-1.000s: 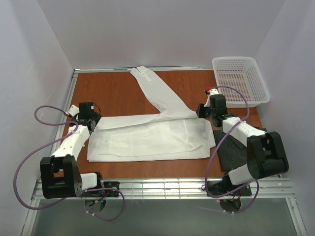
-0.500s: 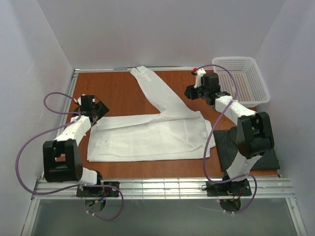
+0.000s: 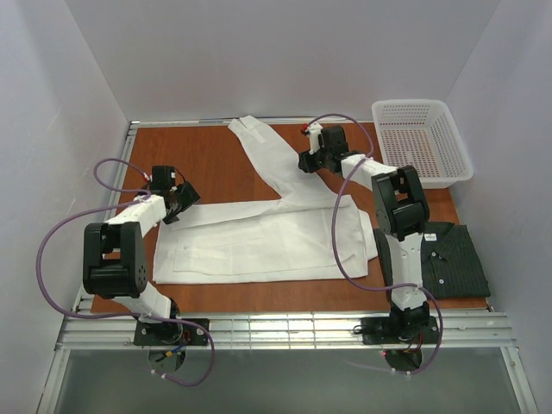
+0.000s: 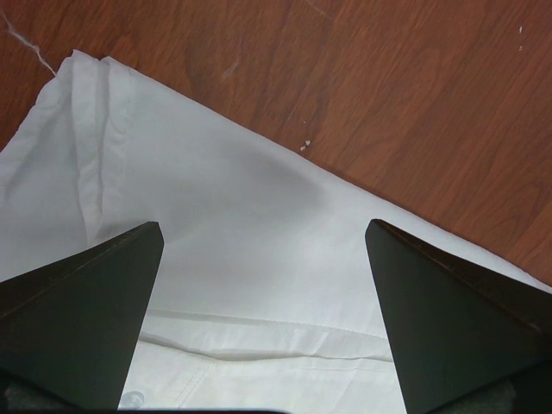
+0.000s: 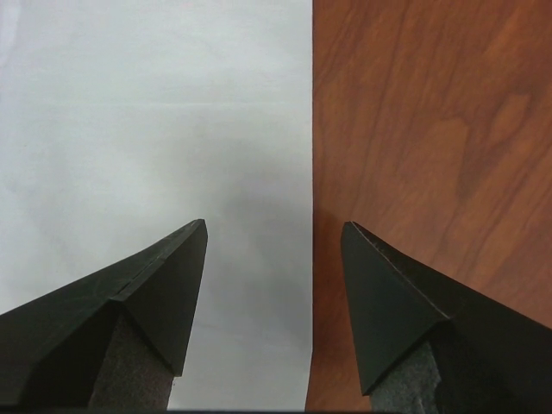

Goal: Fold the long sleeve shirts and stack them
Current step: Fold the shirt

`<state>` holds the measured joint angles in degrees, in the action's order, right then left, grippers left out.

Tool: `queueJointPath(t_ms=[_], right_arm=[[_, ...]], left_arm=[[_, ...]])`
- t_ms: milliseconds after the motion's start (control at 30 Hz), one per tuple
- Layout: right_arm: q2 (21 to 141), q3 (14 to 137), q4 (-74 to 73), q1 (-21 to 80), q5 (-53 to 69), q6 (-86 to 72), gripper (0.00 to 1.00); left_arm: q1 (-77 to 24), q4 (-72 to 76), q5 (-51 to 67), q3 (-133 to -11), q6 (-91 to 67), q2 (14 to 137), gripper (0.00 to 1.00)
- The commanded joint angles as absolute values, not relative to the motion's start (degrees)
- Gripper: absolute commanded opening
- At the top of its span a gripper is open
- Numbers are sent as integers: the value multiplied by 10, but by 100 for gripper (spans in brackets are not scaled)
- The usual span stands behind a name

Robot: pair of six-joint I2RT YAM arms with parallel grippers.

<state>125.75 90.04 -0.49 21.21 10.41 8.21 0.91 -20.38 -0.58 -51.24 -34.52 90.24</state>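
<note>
Long sleeve shirt, plain white collared cloth (image 3: 267,246): top view, mid red-brown wooden table (image 3: 207,164), body part folded, one sleeve (image 3: 274,164) outstretched. Dark charcoal fine-striped shirt (image 3: 448,259): folded, near right, unstacked. Left wrist view: left gripper (image 4: 264,226) spread, empty, over white edge. Right wrist view: right gripper (image 5: 274,224) spread, straddling sleeve edge. Estimate: half done.

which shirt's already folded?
The dark striped shirt: a compact buttoned rectangle at the near right of the table. The white shirt lies spread flat, one sleeve stretched toward the far edge.
</note>
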Motion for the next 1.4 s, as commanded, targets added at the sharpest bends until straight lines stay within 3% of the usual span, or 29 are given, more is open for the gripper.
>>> queueJointPath(t_ms=[0, 267, 367, 400, 467, 500, 533, 767, 900, 1233, 1367], right_arm=[[1288, 951, 1, 227, 83, 102, 59], [1330, 962, -48, 265, 28, 107, 54], [1329, 952, -76, 277, 18, 102, 40], [1326, 946, -82, 279, 18, 102, 27], [1313, 922, -85, 285, 18, 96, 14], [1308, 916, -84, 287, 19, 97, 2], [1301, 911, -84, 288, 21, 96, 1], [1183, 909, -93, 295, 20, 100, 1], [1083, 841, -92, 320, 26, 101, 1], [791, 512, -92, 486, 5, 13, 3], [699, 394, -95, 521, 11, -52, 46]], left_arm=[[8, -194, -4, -526, -335, 896, 90], [8, -194, -15, -523, -345, 887, 90], [8, -195, -14, -523, -345, 887, 90], [8, -195, -15, -522, -347, 884, 90], [9, -196, -18, -521, -347, 878, 90], [8, -195, -19, -521, -348, 876, 90], [8, -196, -20, -521, -348, 875, 90], [8, -196, -25, -519, -349, 866, 90], [8, -199, -33, -519, -351, 860, 90], [8, -201, -35, -518, -352, 841, 90], [8, -201, -31, -518, -353, 839, 90]])
